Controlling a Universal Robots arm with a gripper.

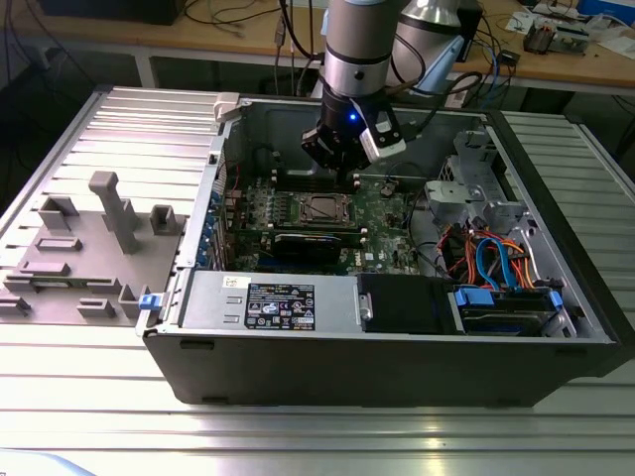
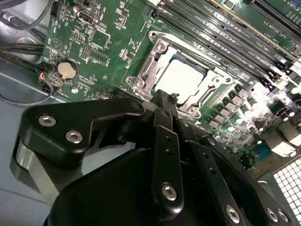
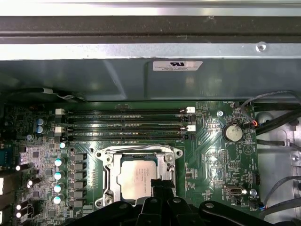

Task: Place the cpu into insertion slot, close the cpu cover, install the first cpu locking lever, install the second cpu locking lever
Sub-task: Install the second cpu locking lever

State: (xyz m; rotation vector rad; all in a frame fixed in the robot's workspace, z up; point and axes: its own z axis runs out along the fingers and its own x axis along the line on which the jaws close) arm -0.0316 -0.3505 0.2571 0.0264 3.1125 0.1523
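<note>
The cpu (image 3: 136, 176) (image 2: 182, 77) (image 1: 320, 207) lies flat in the insertion slot (image 3: 114, 187), its dull silver top showing. The cpu cover (image 3: 109, 162) (image 2: 149, 70), a silvery frame, lies down around the chip. My gripper (image 1: 349, 177) hangs over the green board just beyond the socket in the exterior view. In both wrist views its black fingertips (image 2: 164, 96) (image 3: 162, 182) meet at the socket's near edge, shut with nothing between them. I cannot make out how the locking levers stand.
Long black memory slots (image 3: 124, 123) run beside the socket. A black card (image 1: 313, 243) lies in front of it. Orange and blue cables (image 1: 486, 260) and drive bays stand at the exterior view's right, and grey fixtures (image 1: 114, 213) sit outside the case at its left.
</note>
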